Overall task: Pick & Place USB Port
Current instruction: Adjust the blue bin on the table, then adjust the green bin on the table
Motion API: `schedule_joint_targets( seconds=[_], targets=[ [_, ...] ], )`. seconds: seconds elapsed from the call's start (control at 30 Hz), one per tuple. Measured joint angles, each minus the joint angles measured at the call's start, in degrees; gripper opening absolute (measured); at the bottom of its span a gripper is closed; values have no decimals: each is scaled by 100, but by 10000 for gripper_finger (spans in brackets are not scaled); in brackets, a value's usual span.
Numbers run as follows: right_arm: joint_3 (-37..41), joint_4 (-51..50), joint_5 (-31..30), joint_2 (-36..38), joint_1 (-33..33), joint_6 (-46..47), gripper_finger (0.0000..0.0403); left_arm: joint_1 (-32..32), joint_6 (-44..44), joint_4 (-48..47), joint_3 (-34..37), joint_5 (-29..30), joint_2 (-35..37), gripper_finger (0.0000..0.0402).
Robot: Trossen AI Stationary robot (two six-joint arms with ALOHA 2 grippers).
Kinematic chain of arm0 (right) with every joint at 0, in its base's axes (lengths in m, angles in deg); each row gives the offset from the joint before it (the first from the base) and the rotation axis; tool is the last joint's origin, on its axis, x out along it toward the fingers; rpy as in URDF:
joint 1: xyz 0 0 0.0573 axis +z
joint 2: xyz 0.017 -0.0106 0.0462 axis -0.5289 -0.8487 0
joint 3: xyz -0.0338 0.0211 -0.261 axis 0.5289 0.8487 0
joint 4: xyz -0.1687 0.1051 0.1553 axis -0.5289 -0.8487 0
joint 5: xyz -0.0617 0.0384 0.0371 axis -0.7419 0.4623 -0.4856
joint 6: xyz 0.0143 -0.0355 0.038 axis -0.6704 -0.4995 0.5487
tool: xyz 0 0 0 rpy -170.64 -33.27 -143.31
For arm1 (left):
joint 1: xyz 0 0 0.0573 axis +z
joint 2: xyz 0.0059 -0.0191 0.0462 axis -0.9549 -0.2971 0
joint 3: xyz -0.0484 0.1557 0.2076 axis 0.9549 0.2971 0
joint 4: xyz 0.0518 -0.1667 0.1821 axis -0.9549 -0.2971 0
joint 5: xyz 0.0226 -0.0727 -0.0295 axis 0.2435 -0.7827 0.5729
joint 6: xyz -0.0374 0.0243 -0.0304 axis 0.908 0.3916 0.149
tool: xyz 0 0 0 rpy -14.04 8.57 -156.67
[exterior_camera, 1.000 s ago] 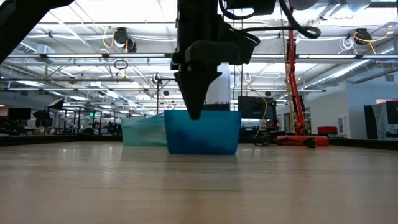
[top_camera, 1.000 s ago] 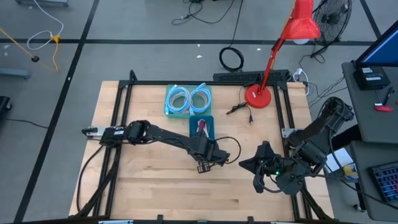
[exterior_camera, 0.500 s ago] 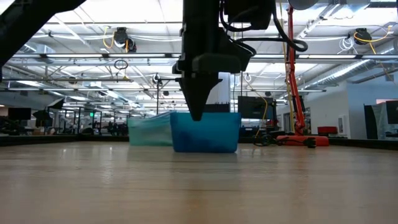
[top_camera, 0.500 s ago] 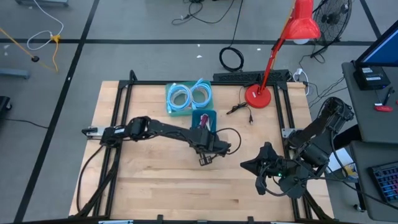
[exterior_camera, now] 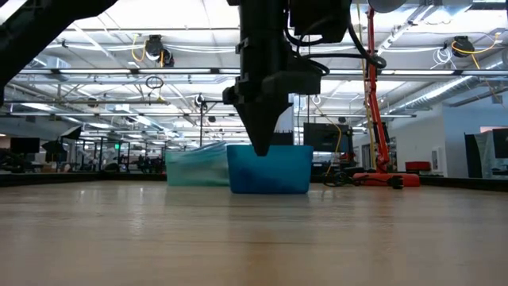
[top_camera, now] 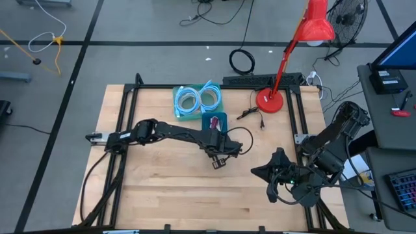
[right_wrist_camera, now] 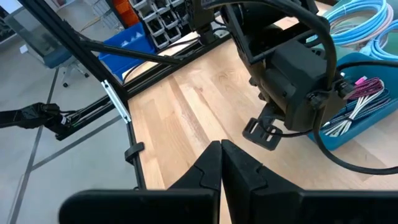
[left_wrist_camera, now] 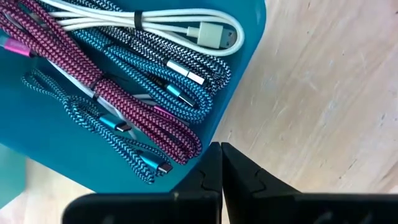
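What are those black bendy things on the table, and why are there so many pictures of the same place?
They are two robot arms, each ending in a gripper with two fingers. Four cameras took these pictures at once: one above the table, one down at table height, and one on each arm's wrist. The left gripper reaches over the middle of the wooden table, just beside a blue bin full of USB cables: white, blue and pink braided ones. Its fingers are shut together and hold nothing. Behind that bin sits a lighter tray with coiled blue cables. A red desk lamp stands at the back. The right gripper waits at the table's right side, also shut and empty.
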Motion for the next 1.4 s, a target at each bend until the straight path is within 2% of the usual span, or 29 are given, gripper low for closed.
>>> schedule_joint_targets(
  seconds=[0.2, 0.43, 0.53, 0.67, 0.8, 0.9, 1.03, 1.13, 1.27, 1.4],
  targets=[
    [0, 0, -13, 0, 50, 44, 0, -80, 430, -24, 9, 134, 241, 2],
    [-2, -5, -31, 0, 51, 55, 0, -410, 990, -91, 0, 1040, 1248, 6],
    [-2, 1, -43, 0, 49, 57, 0, -453, 1522, -541, -6, 1405, 1657, 3],
    [-2, 32, -146, 0, 47, 63, 0, -304, 2264, -1496, 24, 1564, 1887, 2],
    [-2, 134, -175, 0, 47, 59, 0, -124, 2289, -1277, 748, 1206, 2054, 1],
    [-2, 171, -172, 0, 50, 57, 0, 91, 2438, -1163, 1781, 746, 2233, 1],
    [-2, 152, -192, 2, 129, 128, 0, 419, 2520, 67, 3310, 172, 2631, 1],
    [-2, 137, -208, 2, 178, 146, 0, 661, 2569, 793, 4132, 14, 3007, 1],
    [-2, 131, -322, 2, 187, 147, 0, 999, 2518, 1387, 4666, 87, 3295, 0],
    [-2, 108, -334, 2, 165, 149, 0, 1328, 2220, 1597, 4843, 104, 3367, 0]
  ],
)
